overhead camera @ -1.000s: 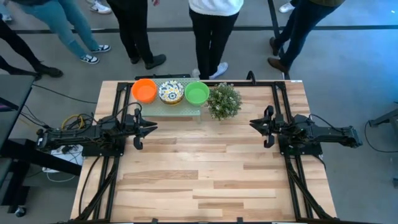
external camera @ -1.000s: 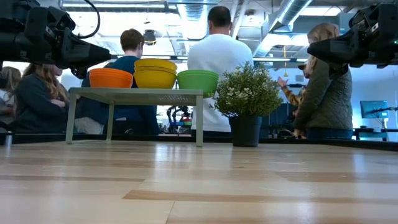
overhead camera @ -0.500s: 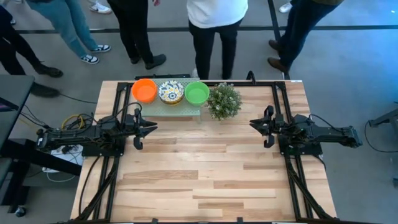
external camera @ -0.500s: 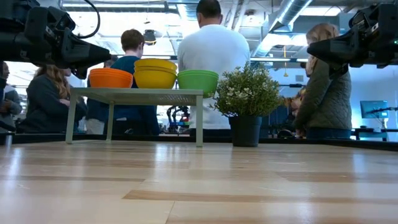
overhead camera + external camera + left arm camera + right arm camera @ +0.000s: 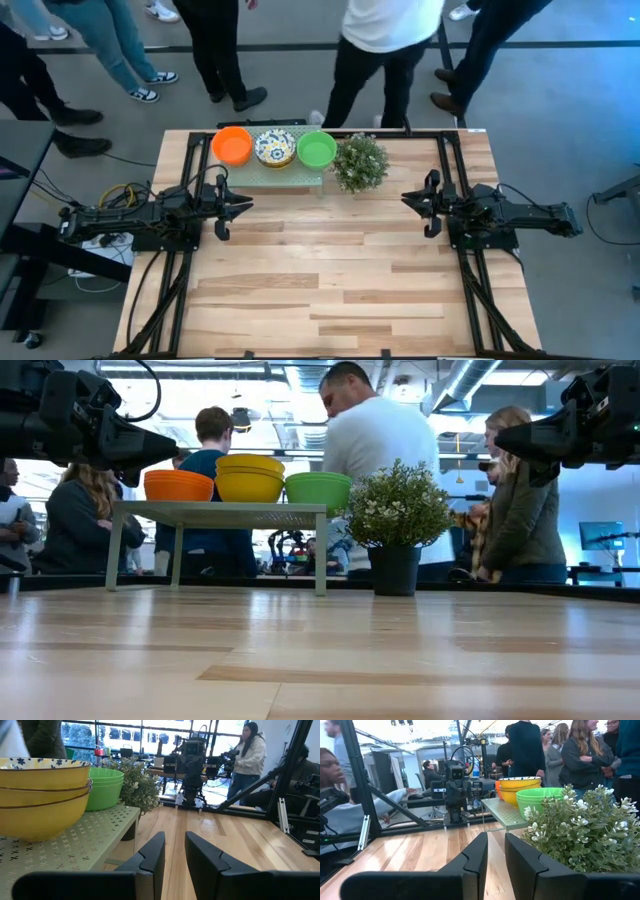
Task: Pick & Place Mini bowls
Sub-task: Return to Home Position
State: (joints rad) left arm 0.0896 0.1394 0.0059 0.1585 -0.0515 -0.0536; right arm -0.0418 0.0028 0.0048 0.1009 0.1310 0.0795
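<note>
found the left gripper [image 5: 238,206] nearer the mini bowls [image 5: 274,148] stacked on the shelf [image 5: 292,177] than the right gripper [image 5: 410,201], both narrowly parted, empty.

Up top, the high camera stares straight down on the whole table [image 5: 330,280], both arms in frame. Down low, the second camera sits at tabletop level, looking across the boards to the shelf [image 5: 220,512] and the room behind. The left wrist camera peers forward past the left gripper [image 5: 175,838], shelf close beside its jaws, right arm [image 5: 190,767] well ahead of them. The right wrist camera mirrors it past the right gripper [image 5: 495,838] (plant [image 5: 585,835] close beside those jaws). All four share the shelf.
</note>
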